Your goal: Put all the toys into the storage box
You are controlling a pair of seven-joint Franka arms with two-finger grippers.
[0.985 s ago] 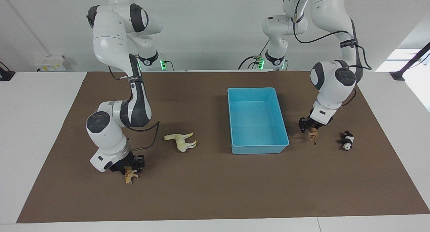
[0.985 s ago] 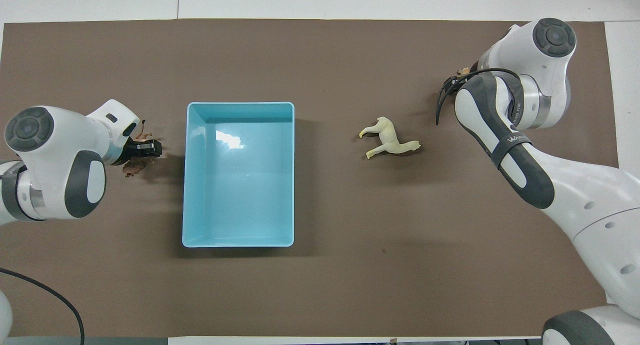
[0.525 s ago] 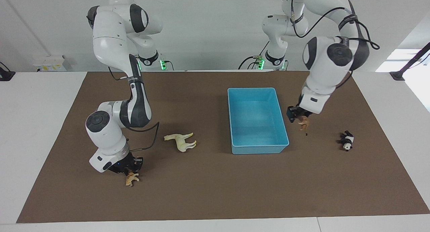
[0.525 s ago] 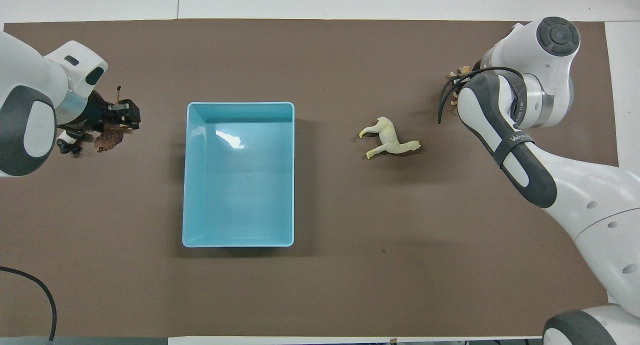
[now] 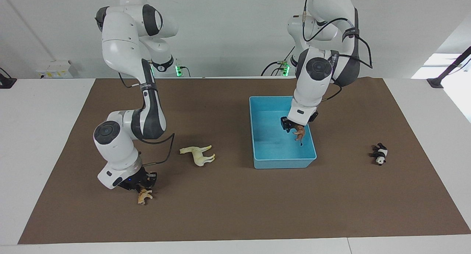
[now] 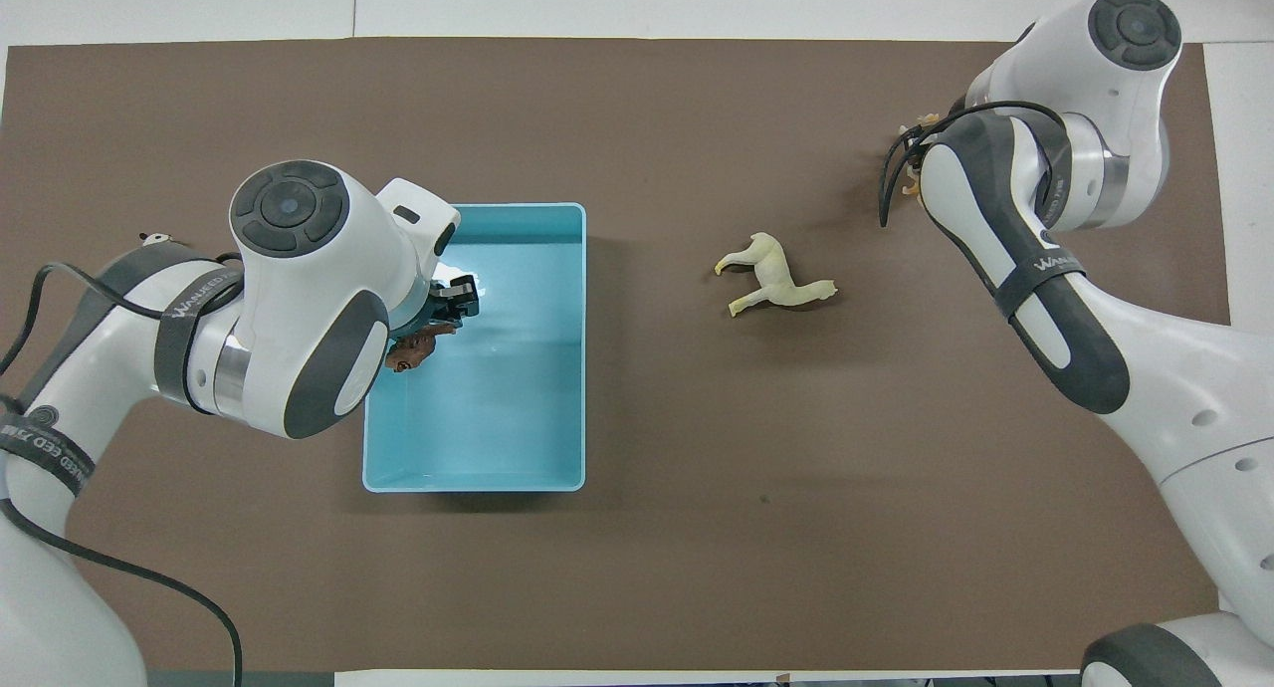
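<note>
Light blue rectangular plastic storage box (image 5: 257, 136) sits toward my left arm's end of the surface. My left pincer (image 5: 293, 127) hangs over it gripping the small brown plastic animal (image 5: 299, 133), ready to drop. My right pincer (image 5: 141, 186), fingertips closed, clasps the orange spotted cat figurine (image 5: 144, 196) just above the surface, lifting it.

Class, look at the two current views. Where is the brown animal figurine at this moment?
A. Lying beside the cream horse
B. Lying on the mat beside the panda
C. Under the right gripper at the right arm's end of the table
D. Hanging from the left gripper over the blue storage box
D: the brown animal hangs from the left gripper, over the inside of the storage box.
</note>
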